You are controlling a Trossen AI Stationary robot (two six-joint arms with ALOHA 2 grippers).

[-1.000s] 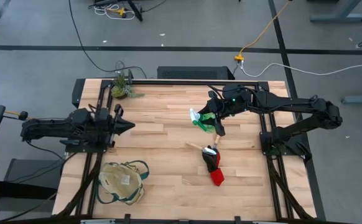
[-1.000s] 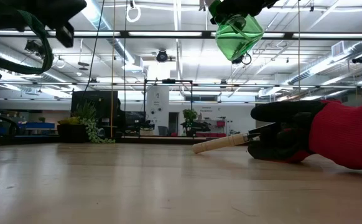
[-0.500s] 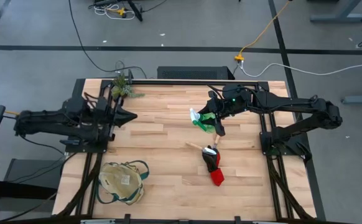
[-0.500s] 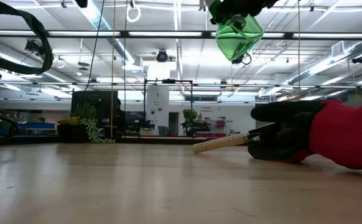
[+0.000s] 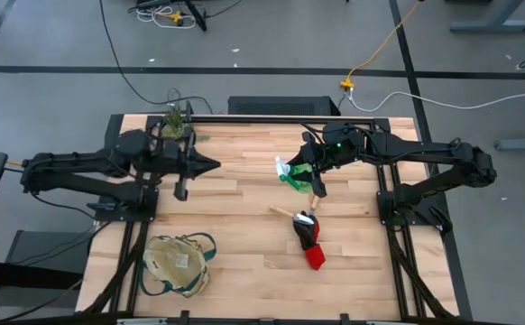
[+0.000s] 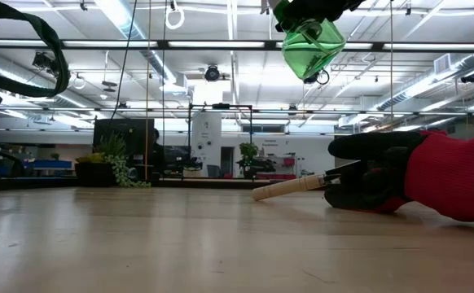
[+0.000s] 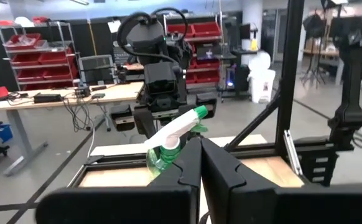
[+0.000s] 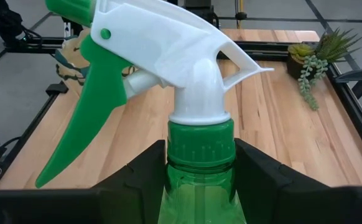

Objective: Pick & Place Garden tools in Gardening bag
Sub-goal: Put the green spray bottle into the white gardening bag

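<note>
My right gripper (image 5: 300,171) is shut on a translucent green spray bottle (image 5: 290,173) with a white trigger head, high over the table's middle. The low view shows the bottle's body (image 6: 310,45) hanging well above the wood. Two wooden-handled tools (image 5: 315,186) (image 5: 287,213) and a black-and-red glove bundle (image 5: 309,242) lie flat on the table below it. The beige gardening bag (image 5: 177,264) slumps on the table at the near left. My left gripper (image 5: 212,164) is shut on nothing, raised over the left half and pointing level toward the bottle (image 7: 168,140). My right gripper pinches the bottle's neck (image 8: 199,163) just under the green collar, one finger (image 8: 140,177) on each side. The white trigger head sticks out beyond the fingertips. The bottle is tilted and lifted clear of the table.
A small potted plant (image 5: 175,122) stands at the far left corner. A dark metal frame (image 5: 271,117) runs along the table's far edge and sides. Bare wood lies between the bag and the glove bundle.
My left gripper has risen and moved toward the table's right and far edges, rolling a little and staying shut. It has left the top of the low view. My right gripper and the bottle have kept still.
</note>
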